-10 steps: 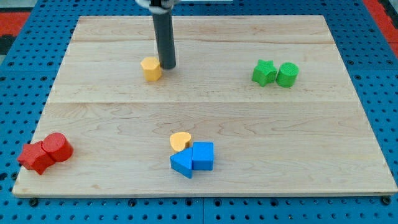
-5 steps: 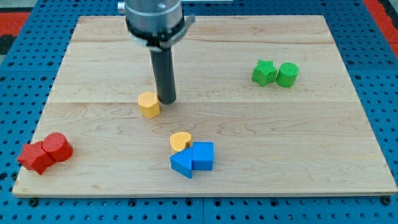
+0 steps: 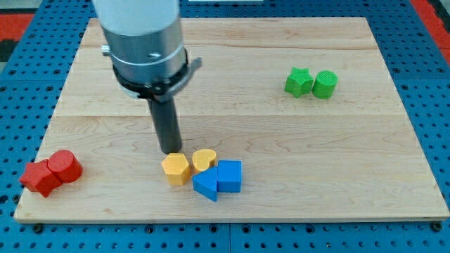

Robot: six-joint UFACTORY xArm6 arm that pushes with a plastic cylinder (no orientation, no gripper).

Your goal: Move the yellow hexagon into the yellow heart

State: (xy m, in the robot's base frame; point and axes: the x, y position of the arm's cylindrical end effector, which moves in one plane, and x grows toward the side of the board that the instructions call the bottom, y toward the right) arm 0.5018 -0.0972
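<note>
A: Sitting w/ my tip point(image 3: 169, 151) right at the 11 o'clock edge of the small yellow hexagon block point(image 3: 175, 169), touching or nearly so, can't tell which. No fingers on this rig, just a straight dark rod point(image 3: 166, 126) under a grey cylindrical arm housing point(image 3: 143, 42); nothing gripped.

B: Hexagon vs target?

A: Hexagon is just beside the small yellow heart block point(image 3: 204, 160), heart at its 2 o'clock. Sides look touching, gap too fine to confirm.

B: Neighbours?

A: Blue cube block point(image 3: 229, 175) at the heart's 4 o'clock, touching it. Blue wedge-ish block point(image 3: 205, 185) at the heart's 6 o'clock, against the cube; exact shape unclear. All four form one cluster near the wooden board's point(image 3: 281, 133) bottom centre.

B: Rest of board?

A: Green star block point(image 3: 299, 81) + green cylinder block point(image 3: 325, 84) paired at approx 2 o'clock from board centre, touching. Red cylinder block point(image 3: 65, 166) + second red block point(image 3: 39, 176), shape unclear, paired at 8 o'clock near the corner. Both pairs well apart from my tip. Board sits on blue pegboard point(image 3: 28, 70).
</note>
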